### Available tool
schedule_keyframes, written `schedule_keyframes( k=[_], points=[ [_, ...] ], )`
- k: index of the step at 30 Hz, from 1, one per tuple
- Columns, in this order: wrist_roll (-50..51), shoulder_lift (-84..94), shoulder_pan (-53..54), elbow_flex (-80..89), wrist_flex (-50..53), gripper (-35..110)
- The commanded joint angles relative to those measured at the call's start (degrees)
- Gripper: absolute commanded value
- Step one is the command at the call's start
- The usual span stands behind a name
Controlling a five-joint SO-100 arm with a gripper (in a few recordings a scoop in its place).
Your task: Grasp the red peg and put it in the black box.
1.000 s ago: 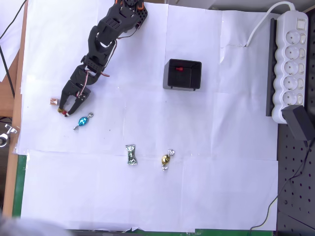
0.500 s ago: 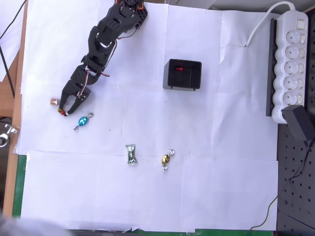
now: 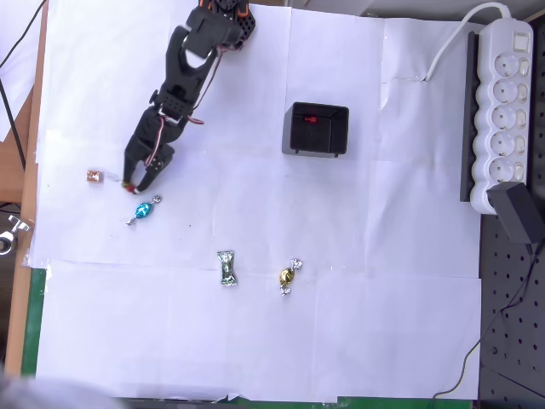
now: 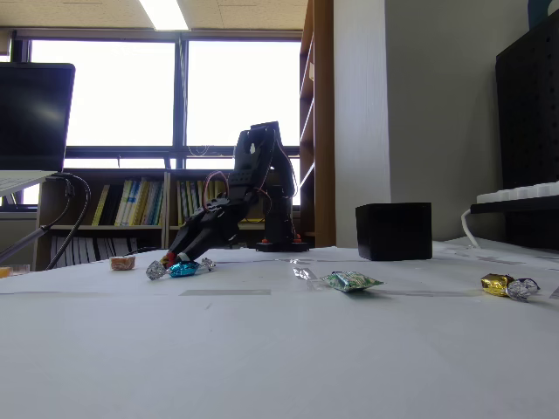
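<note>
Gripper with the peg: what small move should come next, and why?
Probably lift a little, then swing toward the squarish black plastic box. In the overhead view the gripper has its jaws nearly closed, with the tiny dark-red peg at the tips, close to the blue-wrapped candy. Whether the grip is firm cannot be judged.

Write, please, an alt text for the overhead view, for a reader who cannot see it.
A black robot arm reaches over white paper, its gripper shut on the red peg just above a blue candy. The black box sits to the right; a green candy and a gold candy lie lower.
</note>
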Motion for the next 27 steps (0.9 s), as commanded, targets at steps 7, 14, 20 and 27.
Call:
schedule_keyframes(
  k=[7,14,20,27],
  points=[
    [0.62,-23.55,-1.14,-5.98,22.15,0],
    [5.63,-37.71,-10.28,-7.47,46.32,0],
    [17.75,-35.95,-21.97,12.39,74.36,0],
    [26.89,-25.84,-32.96,34.63,90.00,0]
  ],
)
